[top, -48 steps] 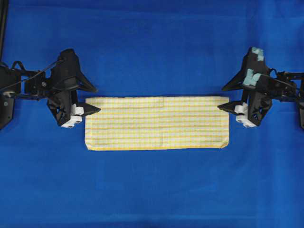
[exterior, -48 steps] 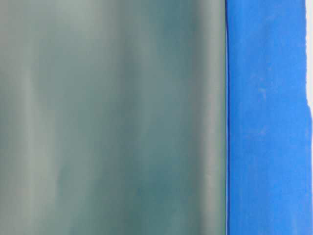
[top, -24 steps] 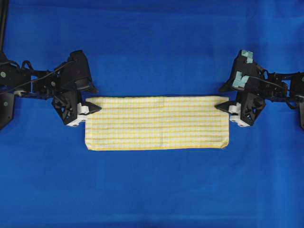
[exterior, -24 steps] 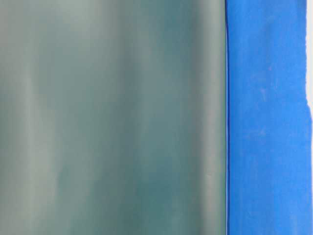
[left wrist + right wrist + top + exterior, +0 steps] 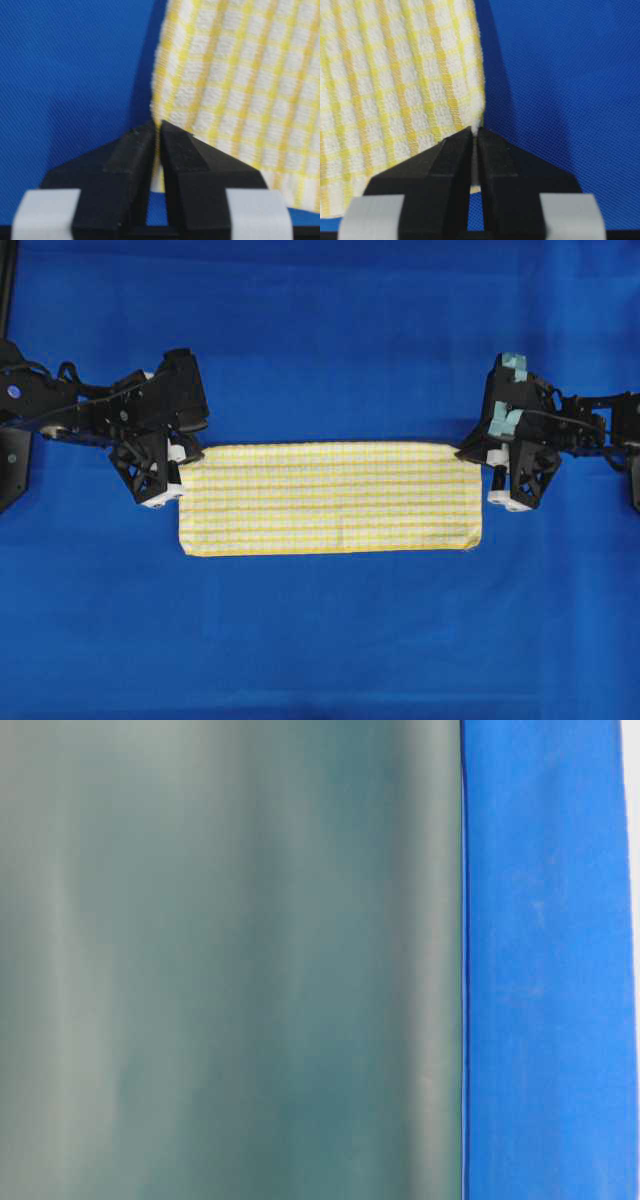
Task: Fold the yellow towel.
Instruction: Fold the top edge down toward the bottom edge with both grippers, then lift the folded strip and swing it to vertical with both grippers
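Blue cloth surface fills whole scene. Yellow towel, folded into long strip, lies flat at centre, long sides running left to right. Left gripper at strip's far left corner, jaws pinched together on cloth corner; wrist view shows black fingers nipping towel edge. Right gripper at far right corner, jaws likewise closed tight on corner, cloth caught between tips in wrist view. Table-level view shows only grey-green blur beside blue cloth.

Overhead, blurred side, 2 wrist close-ups
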Tool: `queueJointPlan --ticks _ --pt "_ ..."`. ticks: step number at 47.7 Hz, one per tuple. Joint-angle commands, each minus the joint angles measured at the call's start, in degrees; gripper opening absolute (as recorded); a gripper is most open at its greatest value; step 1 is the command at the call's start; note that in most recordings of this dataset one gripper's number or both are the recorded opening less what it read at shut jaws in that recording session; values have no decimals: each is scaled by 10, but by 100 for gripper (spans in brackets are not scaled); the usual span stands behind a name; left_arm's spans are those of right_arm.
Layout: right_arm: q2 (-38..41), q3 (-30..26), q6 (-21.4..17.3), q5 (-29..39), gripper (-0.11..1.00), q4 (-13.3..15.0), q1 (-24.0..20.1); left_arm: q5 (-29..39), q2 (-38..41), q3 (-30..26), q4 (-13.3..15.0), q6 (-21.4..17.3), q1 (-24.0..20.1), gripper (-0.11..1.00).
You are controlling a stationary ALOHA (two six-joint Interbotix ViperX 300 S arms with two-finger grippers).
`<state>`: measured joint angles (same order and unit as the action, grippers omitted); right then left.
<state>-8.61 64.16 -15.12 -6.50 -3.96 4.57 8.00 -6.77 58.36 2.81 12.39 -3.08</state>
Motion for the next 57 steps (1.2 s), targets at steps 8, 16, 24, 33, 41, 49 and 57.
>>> queueJointPlan --ticks 8,16,24,33,41,49,57 --pt "-89 -25 1 73 2 8 18 33 -89 -17 -2 0 2 2" --pt "-146 -38 -1 109 2 31 28 58 -142 -29 -1 0 4 2" --pt "-172 -40 -2 123 2 37 28 61 -178 -25 -2 4 13 2" --pt "-163 -47 -3 118 2 39 35 35 -178 -24 4 15 47 2" --pt "-131 -74 -3 88 2 44 84 -56 -162 -33 4 29 104 2" --pt "-93 -115 -3 83 2 69 138 -126 -122 -63 4 28 147 2" --pt "-64 -155 -3 84 2 97 178 -129 -59 -126 3 24 163 2"
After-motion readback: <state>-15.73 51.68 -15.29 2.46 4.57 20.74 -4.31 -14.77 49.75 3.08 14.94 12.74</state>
